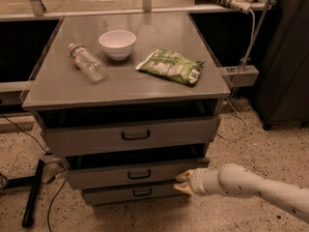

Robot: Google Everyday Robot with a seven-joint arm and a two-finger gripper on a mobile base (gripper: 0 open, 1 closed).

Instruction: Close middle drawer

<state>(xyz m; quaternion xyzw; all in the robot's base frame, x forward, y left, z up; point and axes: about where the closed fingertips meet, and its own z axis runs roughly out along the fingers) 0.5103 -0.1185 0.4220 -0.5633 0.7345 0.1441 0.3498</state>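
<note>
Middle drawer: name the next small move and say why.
Probably push it a little further in: the claw is at the right end of the middle drawer front, and a dark gap above that front suggests the drawer is not fully shut.

Grey middle drawer (140, 174); seemingly cream gripper (182, 183) beside.
</note>
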